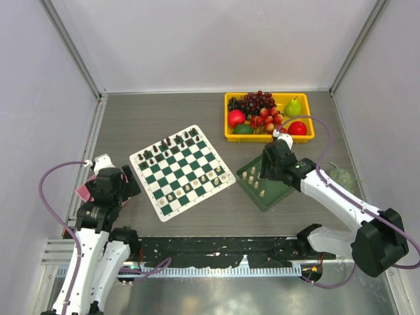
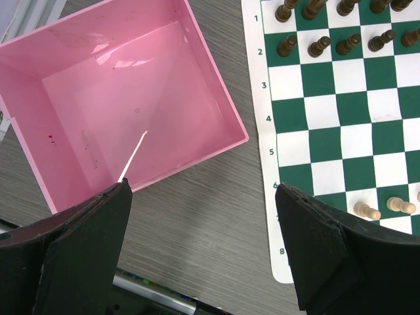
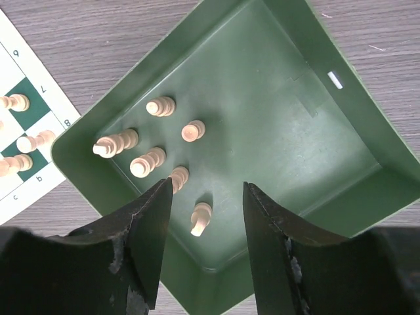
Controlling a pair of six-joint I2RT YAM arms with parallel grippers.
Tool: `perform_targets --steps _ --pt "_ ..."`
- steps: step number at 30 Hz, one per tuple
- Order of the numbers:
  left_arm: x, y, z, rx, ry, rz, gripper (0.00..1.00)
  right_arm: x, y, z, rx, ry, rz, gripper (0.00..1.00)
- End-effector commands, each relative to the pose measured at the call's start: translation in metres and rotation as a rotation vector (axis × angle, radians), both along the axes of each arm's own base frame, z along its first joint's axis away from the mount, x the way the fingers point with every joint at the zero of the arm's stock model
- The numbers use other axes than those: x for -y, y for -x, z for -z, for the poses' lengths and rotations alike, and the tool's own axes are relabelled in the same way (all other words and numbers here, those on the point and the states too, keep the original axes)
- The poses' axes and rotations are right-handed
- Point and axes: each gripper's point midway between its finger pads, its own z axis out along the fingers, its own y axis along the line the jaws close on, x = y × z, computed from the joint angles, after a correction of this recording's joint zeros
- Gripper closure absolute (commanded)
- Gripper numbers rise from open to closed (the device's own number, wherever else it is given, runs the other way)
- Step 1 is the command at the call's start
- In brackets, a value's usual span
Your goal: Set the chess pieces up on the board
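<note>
Right claw (image 3: 207, 191): jaws apart and clamped on nothing, hanging low over the green tray (image 3: 308, 85).
Between the jaws: one cream piece (image 3: 200, 218) stands upright and seems to touch neither finger.
Risk at closing: a standing, rounded piece could tip, squirt out, or come up crooked, and then it would not stand on its square.
Against one fingertip (image 3: 164, 193): a second cream piece (image 3: 178, 177) sits just beside it, so a descent might nudge it or pinch it as well.
Ahead of the claw: four more pieces (image 3: 147, 162) bunch close together, and a sideways bump could scatter them.
Past the tray's corner: the board (image 3: 58, 128) carries placed cream pieces (image 3: 36, 141) along its near edge, which a careless set-down could topple.
Left claw (image 2: 203, 223): jaws wide apart and empty, over bare table between the pink box (image 2: 216, 105) and the board's border. It is well apart from the right claw, so a clash looks unlikely.
</note>
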Motion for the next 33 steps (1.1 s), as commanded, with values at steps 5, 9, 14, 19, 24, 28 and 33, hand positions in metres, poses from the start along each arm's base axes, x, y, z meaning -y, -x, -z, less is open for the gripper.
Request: perform_targets --steps 5,9,14,19,24,28,33 --pt "0.000 -0.007 -0.012 0.050 0.006 -0.008 0.01 -0.016 -0.007 -0.009 0.023 -0.099 -0.057 0.49" --pt "0.000 -0.008 -0.010 0.043 0.006 -0.006 0.01 -0.030 -0.003 -0.001 -0.028 -0.143 -0.094 0.54" --pt "0.000 -0.008 -0.010 0.043 0.007 -0.007 0.01 -0.031 0.004 0.010 -0.072 -0.140 -0.116 0.60" --pt "0.001 -0.008 -0.010 0.041 0.007 -0.002 0.01 -0.029 0.009 0.021 -0.123 -0.102 -0.138 0.62" --pt "0.000 -0.008 -0.009 0.038 0.006 -0.004 0.01 -0.034 0.011 0.028 -0.148 -0.093 -0.160 0.67" --pt "0.000 -0.008 -0.010 0.039 0.006 -0.006 0.01 -0.036 0.008 0.033 -0.152 -0.078 -0.164 0.67" --pt "0.000 -0.009 -0.010 0.039 0.007 -0.005 0.01 -0.037 0.004 0.038 -0.162 -0.069 -0.166 0.67"
